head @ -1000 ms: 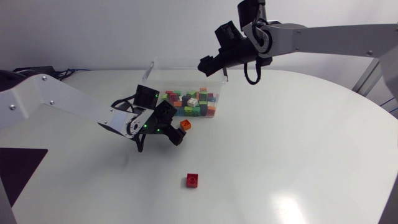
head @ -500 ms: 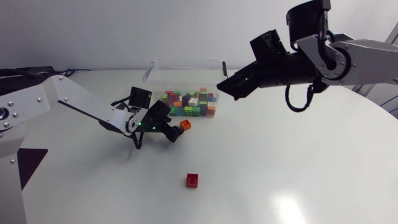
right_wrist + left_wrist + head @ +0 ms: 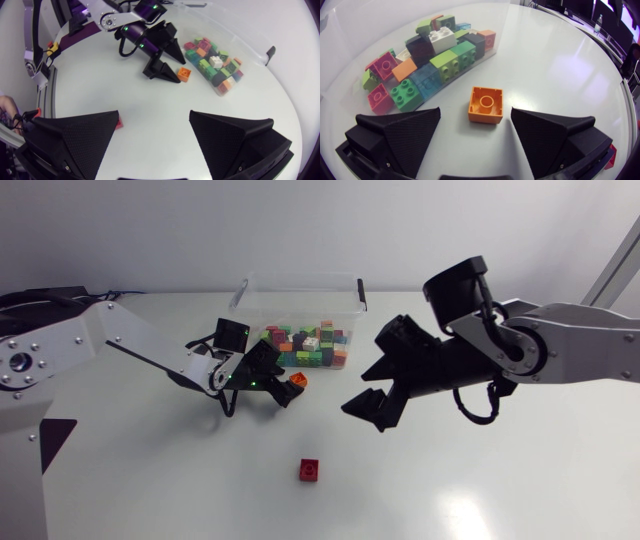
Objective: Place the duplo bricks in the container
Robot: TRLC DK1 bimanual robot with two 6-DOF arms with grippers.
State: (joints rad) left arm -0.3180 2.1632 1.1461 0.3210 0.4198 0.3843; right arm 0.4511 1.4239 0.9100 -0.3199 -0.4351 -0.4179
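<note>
Flagging risks on the left pick. The small orange square duplo brick (image 3: 485, 104) lies hollow side up on the white surface (image 3: 500, 480), just outside the clear plastic container (image 3: 300, 290) that holds the pile of mixed-colour bricks (image 3: 427, 60). The left jaws are open, one on either side of it, and neither touches it.

- The brick sits a bit rotated against the jaw faces. If they close like this they'll likely hit corners first, so it could twist or squirt out forward.
- With the hollow side up there are only thin walls to squeeze, and a high grip may slip off.
- The container wall is close ahead of the jaws. A lift that swings in low could clip the rim or shove the box.

The right jaws are open and empty, hanging over the surface to the right of both the orange brick and the small red square duplo brick (image 3: 310, 470), which lies well apart from the container. In the right wrist view one jaw partly hides the red brick, so the approach may be misjudged. The two arms are near each other, and if both head for the container at once, I'd expect a clash.
</note>
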